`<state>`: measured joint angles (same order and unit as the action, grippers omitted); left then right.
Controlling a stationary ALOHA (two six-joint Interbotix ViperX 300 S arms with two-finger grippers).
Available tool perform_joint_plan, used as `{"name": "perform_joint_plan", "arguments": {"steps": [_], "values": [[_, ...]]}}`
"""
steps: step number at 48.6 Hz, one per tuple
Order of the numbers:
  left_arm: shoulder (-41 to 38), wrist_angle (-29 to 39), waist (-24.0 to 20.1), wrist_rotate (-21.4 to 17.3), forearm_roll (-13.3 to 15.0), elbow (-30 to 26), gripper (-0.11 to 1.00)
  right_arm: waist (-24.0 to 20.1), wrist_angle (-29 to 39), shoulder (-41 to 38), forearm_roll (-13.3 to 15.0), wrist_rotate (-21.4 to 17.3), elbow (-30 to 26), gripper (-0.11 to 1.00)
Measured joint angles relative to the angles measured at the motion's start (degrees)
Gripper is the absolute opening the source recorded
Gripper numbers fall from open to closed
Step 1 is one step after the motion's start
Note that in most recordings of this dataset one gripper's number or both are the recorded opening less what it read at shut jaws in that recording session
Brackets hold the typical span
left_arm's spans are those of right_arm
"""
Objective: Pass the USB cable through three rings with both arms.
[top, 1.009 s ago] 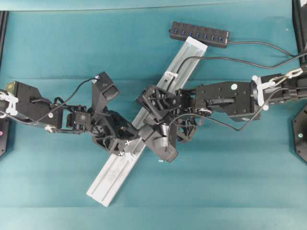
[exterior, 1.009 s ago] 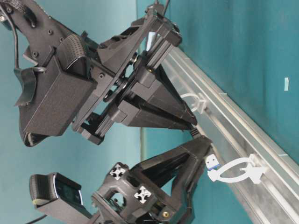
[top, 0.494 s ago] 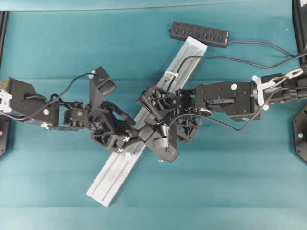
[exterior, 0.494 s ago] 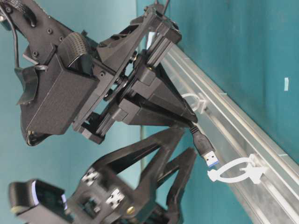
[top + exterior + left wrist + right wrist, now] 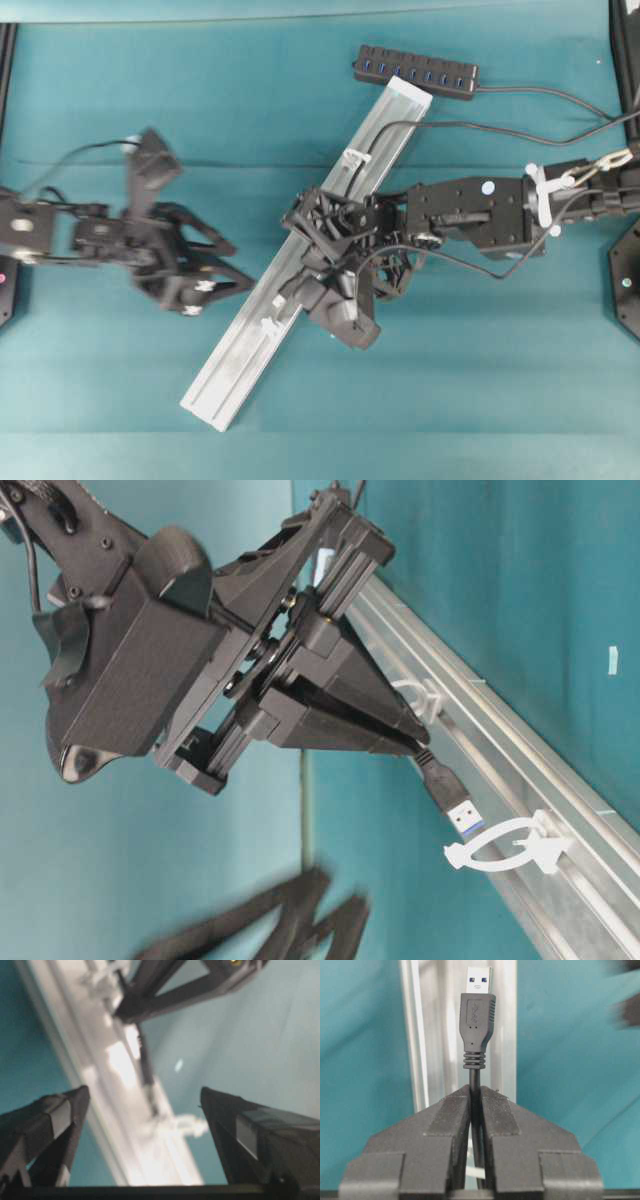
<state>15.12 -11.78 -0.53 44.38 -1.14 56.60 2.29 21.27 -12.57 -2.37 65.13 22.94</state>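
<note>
the right gripper pinches the cable just behind its plug, which points along the rail at the nearest ring. the cord looks light and limp, so gripping close behind the stiff plug seems best. the left gripper hangs spread wide, apart from the rail.

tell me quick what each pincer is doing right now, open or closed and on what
Left pincer: open, holding nothing, off to the side of the rail.
Right pincer: closed on the USB cable, just behind the plug.
</note>
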Motion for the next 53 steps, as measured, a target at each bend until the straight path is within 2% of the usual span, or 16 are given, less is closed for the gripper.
{"name": "perform_joint_plan", "arguments": {"steps": [22, 53], "values": [[13.8, 6.9, 0.1, -0.4, 0.0, 5.8, 0.96, -1.1, -0.9, 0.1, 0.1, 0.3, 0.0, 0.10], [15.2, 8.4, 0.1, -0.2, 0.0, 6.1, 0.96, -2.1, -1.4, -0.2, 0.0, 0.4, -1.0, 0.10]]}}
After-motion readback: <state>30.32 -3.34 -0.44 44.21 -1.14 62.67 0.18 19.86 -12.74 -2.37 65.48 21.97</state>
